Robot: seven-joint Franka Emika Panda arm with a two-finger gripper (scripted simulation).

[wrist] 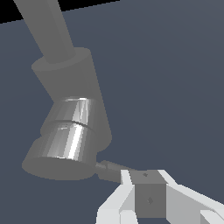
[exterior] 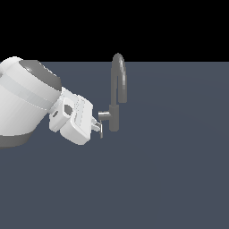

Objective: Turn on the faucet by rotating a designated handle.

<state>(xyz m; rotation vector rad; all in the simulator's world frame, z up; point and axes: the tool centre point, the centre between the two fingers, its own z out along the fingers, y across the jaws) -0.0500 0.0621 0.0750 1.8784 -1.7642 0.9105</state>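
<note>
Grey metal makes up the faucet [exterior: 117, 96], which stands on a flat slate-blue floor [exterior: 170, 179], near the middle of the exterior view and toward the floor's far edge. Its vertical post carries a tall arched spout that curves over and ends above the floor. A short horizontal stub branches from the post toward the exterior view's left, and the handle [exterior: 101, 129], a thin flat blade, hangs down from the stub's end.

The white arm reaches in from the exterior view's left, and its gripper [exterior: 96, 127] sits right at the handle. In the wrist view the shiny stub sits at the left of the frame, with the handle [wrist: 111, 169] running from its end to the gripper [wrist: 148, 192], whose white fingers [wrist: 127, 178] flank a grey block. The fingers appear pressed against the blade.
</note>
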